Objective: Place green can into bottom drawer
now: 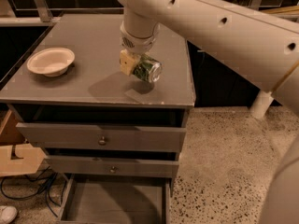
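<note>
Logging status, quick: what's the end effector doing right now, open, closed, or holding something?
The end effector: closed on the green can, holding it tilted just above the cabinet top.

green can (147, 70): tilted, silver end showing; clamped in jaws over cabinet top | bottom drawer (117, 202): pulled open

the grey cabinet top (93, 41) is a flat, dull slab. a cream bowl (51, 61) sits upright on it near the left edge. the gripper (133, 64) hangs over the top's middle right, clasping the green can (147, 69) tilted on its side, with a shadow on the surface beneath. lower down, the bottom drawer (117, 202) stands pulled out over the speckled floor (219, 162).
</note>
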Robot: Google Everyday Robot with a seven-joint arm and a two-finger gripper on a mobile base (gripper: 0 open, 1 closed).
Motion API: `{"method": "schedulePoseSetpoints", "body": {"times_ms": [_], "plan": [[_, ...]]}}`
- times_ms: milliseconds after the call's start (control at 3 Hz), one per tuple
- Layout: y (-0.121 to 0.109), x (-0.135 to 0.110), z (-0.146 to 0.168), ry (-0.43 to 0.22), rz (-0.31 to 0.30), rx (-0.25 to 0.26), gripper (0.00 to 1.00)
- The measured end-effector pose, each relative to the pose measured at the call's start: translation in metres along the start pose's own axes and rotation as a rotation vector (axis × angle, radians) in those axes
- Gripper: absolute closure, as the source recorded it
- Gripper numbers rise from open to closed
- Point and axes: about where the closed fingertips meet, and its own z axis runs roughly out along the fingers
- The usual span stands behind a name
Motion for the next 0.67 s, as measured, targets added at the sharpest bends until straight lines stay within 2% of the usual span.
{"method": "schedulePoseSetpoints", "body": {"times_ms": [333,667], "plan": [[0.0183,0.0232,-0.0191,-0.052,-0.009,-0.022,1.00],[0.0173,0.0305,-0.0196,-0.061,0.000,-0.022,1.00]]}}
